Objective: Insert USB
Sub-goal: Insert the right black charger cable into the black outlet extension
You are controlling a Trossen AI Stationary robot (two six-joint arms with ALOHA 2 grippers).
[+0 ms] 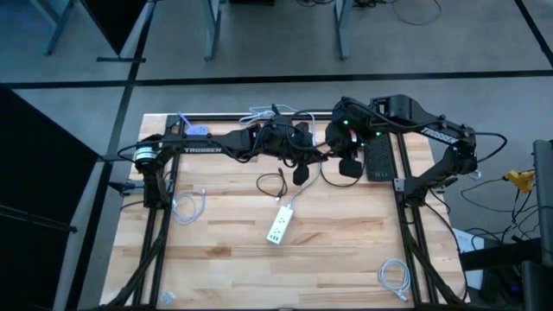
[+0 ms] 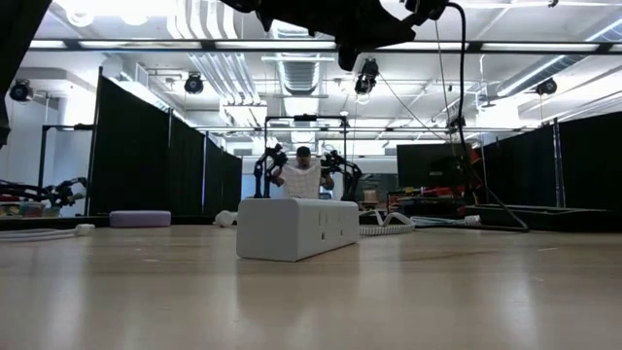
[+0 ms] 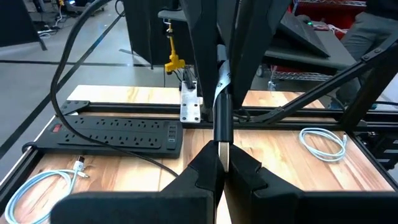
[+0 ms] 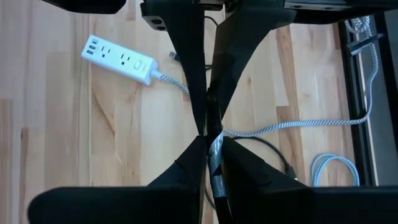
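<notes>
Both my left gripper (image 3: 221,163) and right gripper (image 4: 211,149) pinch the thin black rubbery cable (image 4: 213,106) above the white rectangular plastic power strip (image 4: 119,60).

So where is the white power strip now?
In the high view the white power strip lies on the table near its middle, just in front of both arms, with a coiled black cable behind it.

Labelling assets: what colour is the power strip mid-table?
White power strip, with a braided grey-white cord; the right wrist view shows it best.
</notes>
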